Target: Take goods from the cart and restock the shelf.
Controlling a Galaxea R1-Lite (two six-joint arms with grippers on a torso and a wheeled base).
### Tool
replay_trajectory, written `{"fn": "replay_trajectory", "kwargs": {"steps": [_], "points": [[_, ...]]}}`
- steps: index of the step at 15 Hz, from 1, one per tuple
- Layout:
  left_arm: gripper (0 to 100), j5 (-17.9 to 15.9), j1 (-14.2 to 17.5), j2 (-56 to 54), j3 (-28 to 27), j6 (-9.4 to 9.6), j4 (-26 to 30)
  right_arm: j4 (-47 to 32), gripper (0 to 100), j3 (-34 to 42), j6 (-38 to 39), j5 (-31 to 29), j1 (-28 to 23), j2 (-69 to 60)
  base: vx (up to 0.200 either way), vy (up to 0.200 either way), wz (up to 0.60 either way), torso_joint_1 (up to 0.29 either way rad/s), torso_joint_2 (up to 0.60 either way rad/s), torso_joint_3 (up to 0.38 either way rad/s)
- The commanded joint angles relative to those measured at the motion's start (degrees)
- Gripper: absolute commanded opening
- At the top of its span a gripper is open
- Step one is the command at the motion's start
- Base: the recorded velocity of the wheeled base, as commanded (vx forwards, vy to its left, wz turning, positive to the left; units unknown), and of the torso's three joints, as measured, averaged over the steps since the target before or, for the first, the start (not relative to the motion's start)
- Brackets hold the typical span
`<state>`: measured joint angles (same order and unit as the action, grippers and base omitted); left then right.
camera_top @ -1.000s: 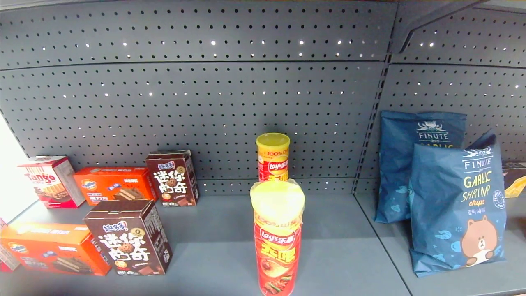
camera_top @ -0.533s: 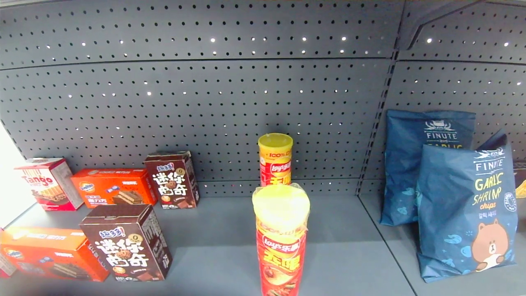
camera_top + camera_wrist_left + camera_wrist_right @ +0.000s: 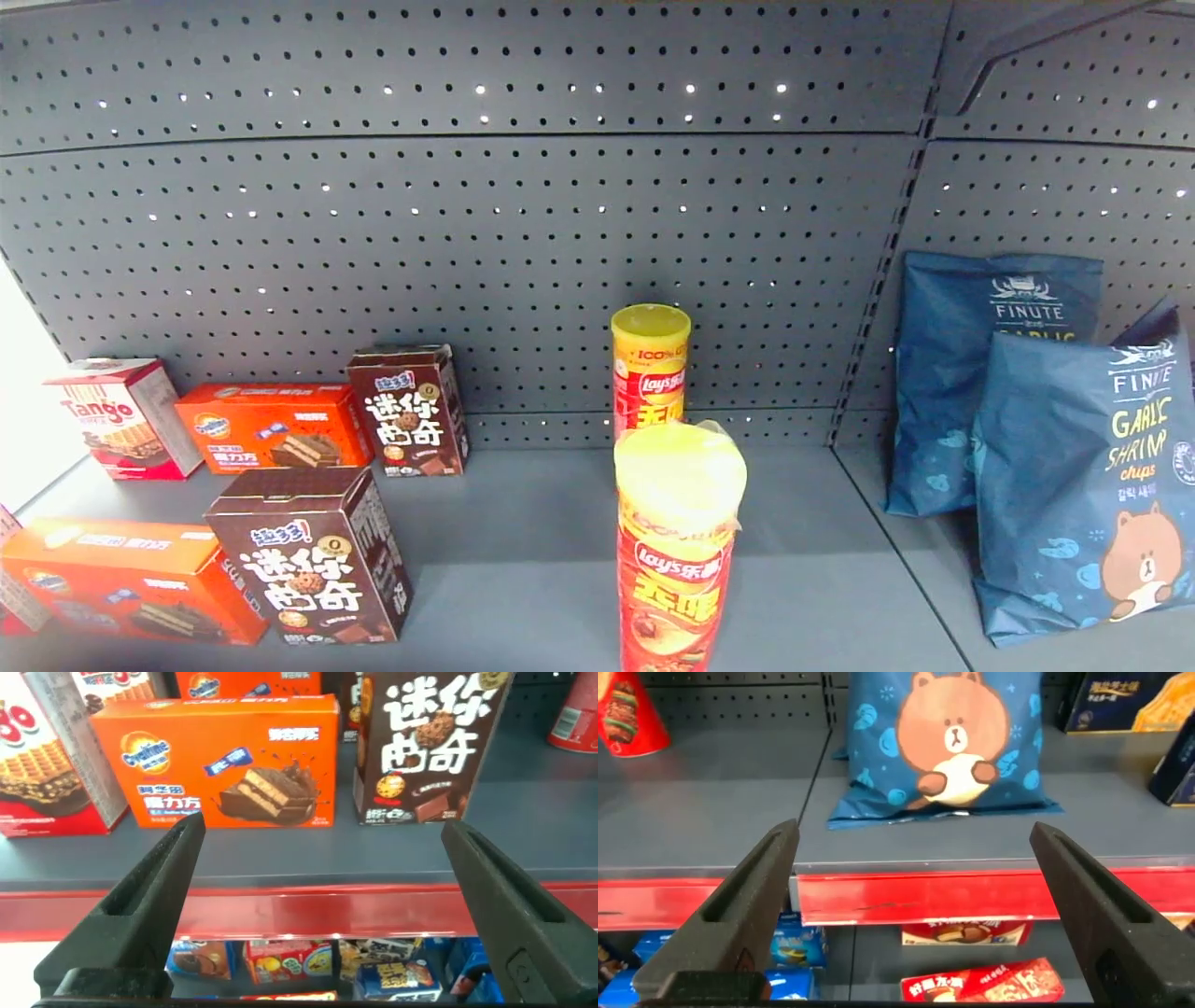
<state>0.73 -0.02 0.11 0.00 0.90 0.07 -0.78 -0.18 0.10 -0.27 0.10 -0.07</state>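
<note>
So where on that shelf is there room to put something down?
One bare patch of shelf lies between the front brown box and the front can. Another gap runs from that can to the blue bags. The left end is crowded with boxes, the right with the bags.

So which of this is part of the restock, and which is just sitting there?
Job: shelf; left gripper, open, empty; right gripper, open, empty.
Just there, already stocked: chip cans, brown boxes, orange boxes, red box, blue bags.
</note>
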Motion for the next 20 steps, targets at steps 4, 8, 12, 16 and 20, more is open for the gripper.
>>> {"fn": "replay_trajectory", "kwargs": {"steps": [4, 8, 12, 16, 20], "points": [[100, 0.1, -0.1, -0.1, 0.0, 1.12, 0.1, 0.0, 100, 0.0, 0.0, 0.0, 0.0, 0.1, 0.0, -0.15, 0.0, -0.001, 0.0, -0.002], [100, 0.1, -0.1, -0.1, 0.0, 0.42, 0.1, 0.0, 100, 0.0, 0.0, 0.0, 0.0, 0.1, 0.0, 0.0, 0.0, 0.0, 0.0, 0.0], [100, 0.2, -0.1, -0.1, 0.0, 0.06, 0.1, 0.0, 100, 0.0, 0.0, 0.0, 0.0, 0.1, 0.0, 0.0, 0.0, 0.0, 0.0, 0.0], [100, 0.0, 0.0, -0.1, 0.0, -0.11, 0.1, 0.0, 100, 0.0, 0.0, 0.0, 0.0, 0.1, 0.0, 0.0, 0.0, 0.0, 0.0, 0.0], [100, -0.1, 0.0, -0.1, 0.0, -0.11, 0.1, 0.0, 100, 0.0, 0.0, 0.0, 0.0, 0.1, 0.0, 0.0, 0.0, 0.0, 0.0, 0.0]]}}
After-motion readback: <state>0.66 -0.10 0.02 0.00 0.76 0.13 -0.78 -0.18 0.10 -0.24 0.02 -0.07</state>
